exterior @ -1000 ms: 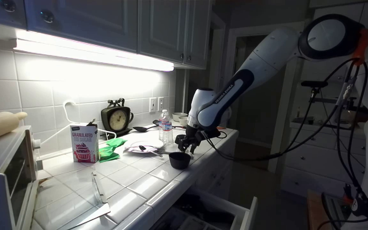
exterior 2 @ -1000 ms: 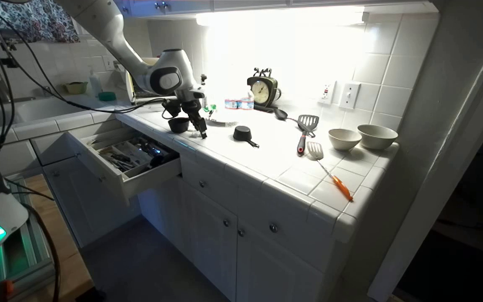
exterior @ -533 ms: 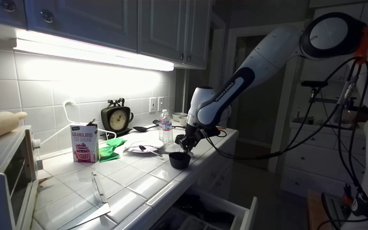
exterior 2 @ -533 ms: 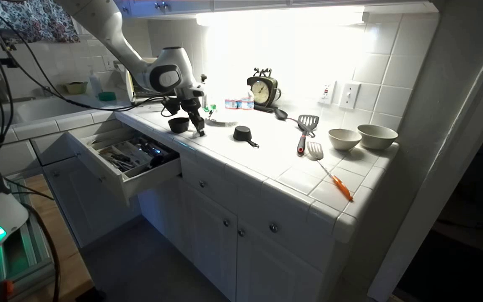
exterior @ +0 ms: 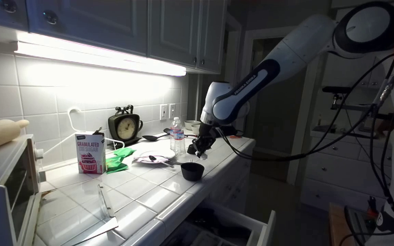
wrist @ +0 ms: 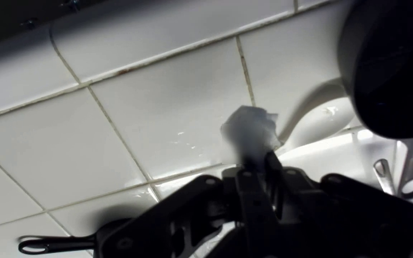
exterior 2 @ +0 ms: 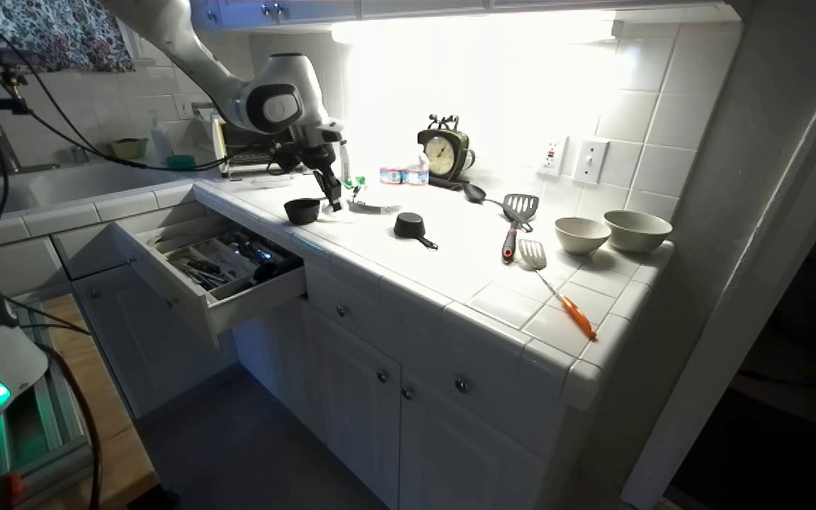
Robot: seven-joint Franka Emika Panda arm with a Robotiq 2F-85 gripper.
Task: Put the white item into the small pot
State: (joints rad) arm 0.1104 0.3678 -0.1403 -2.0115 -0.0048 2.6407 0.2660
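One crumpled white item (wrist: pixel 250 130) hung above the surface (wrist: pixel 170 118), one end pinched in the nearly closed pincer (wrist: pixel 259 163), near the small pot (exterior: pixel 192 172). Probably light and squishy tbh, so that end-grip seemed plenty.

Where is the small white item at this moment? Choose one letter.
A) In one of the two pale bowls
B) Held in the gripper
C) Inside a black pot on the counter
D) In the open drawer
B: in the wrist view the white item juts out from between the tips of the gripper, and in an exterior view it shows outside the upright black pot.
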